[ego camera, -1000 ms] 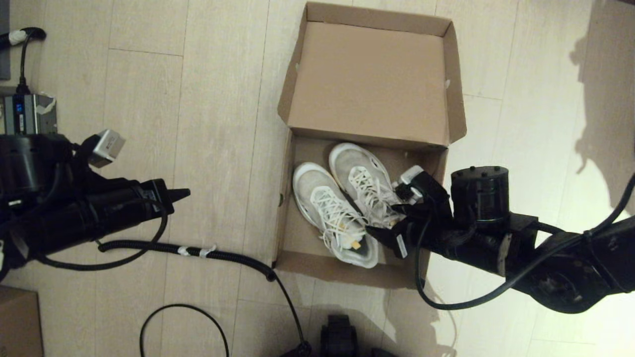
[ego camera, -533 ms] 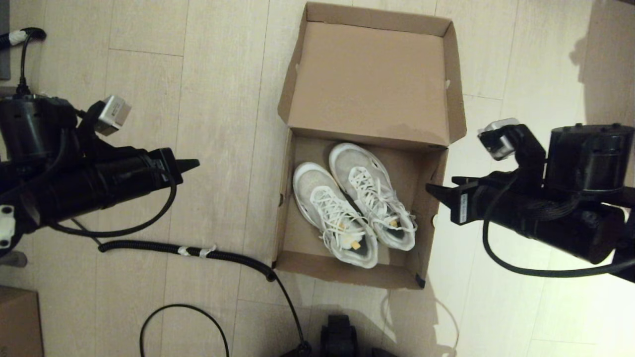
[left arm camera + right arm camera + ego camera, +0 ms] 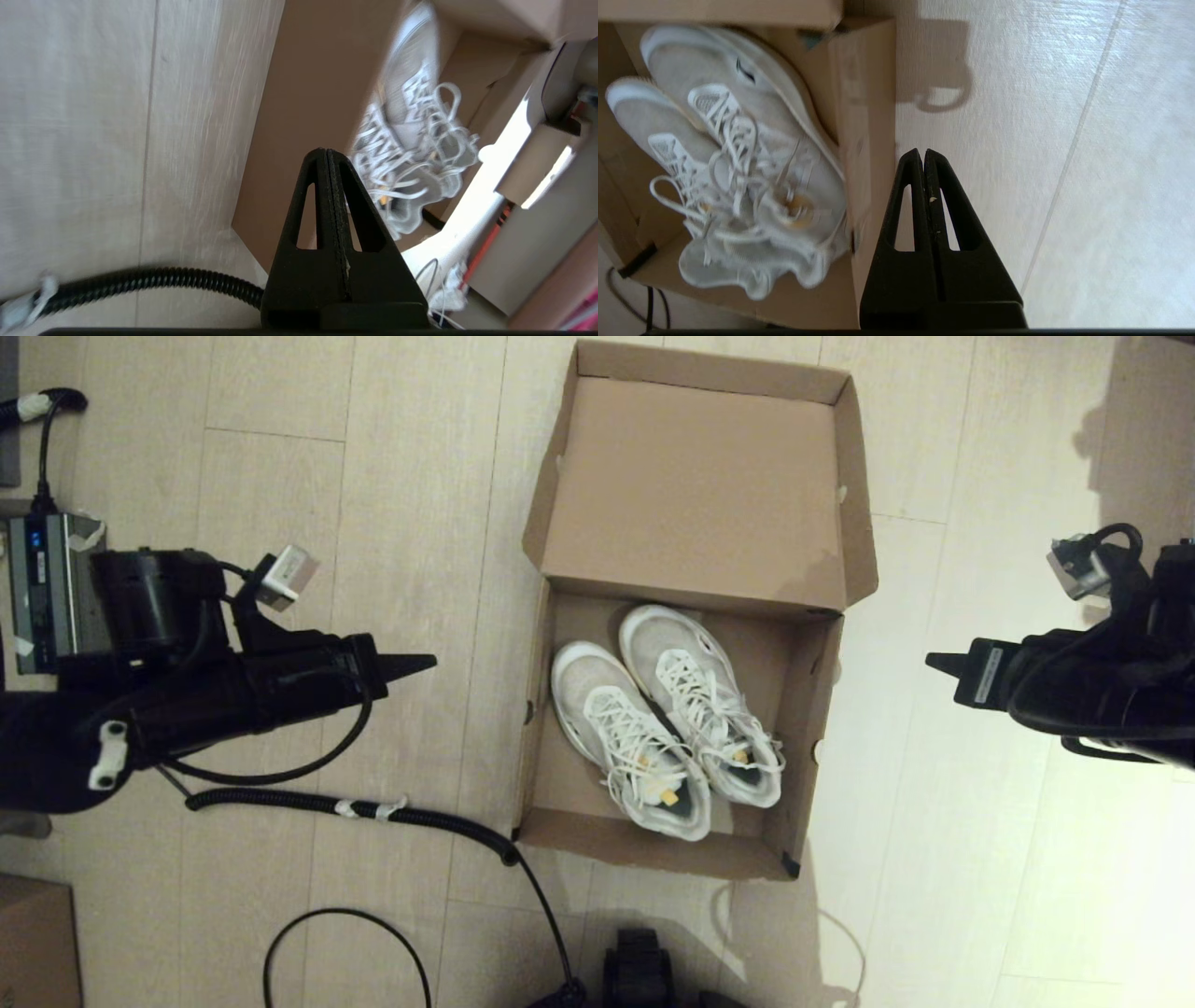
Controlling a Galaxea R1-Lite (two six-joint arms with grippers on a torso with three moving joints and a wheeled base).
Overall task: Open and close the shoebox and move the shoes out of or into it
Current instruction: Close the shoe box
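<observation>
Worn white mesh sneakers (image 3: 665, 719) lying toes-away inside open brown cardboard shoebox (image 3: 532, 709); flanking left gripper (image 3: 425, 664) and right gripper (image 3: 936, 661) pinched together, holding nothing.

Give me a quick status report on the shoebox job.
Left gripper shut, left of shoebox. Right gripper shut, right of it. Both shoes inside, lid open. Nothing blocking.

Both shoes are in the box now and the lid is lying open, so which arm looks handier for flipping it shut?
Probably right, narrowly. The right gripper, shut and empty, sits closer to the shoebox than the left gripper, also shut, out over the floor. The lid lies open beyond the shoes, nearer to the right gripper.
</observation>
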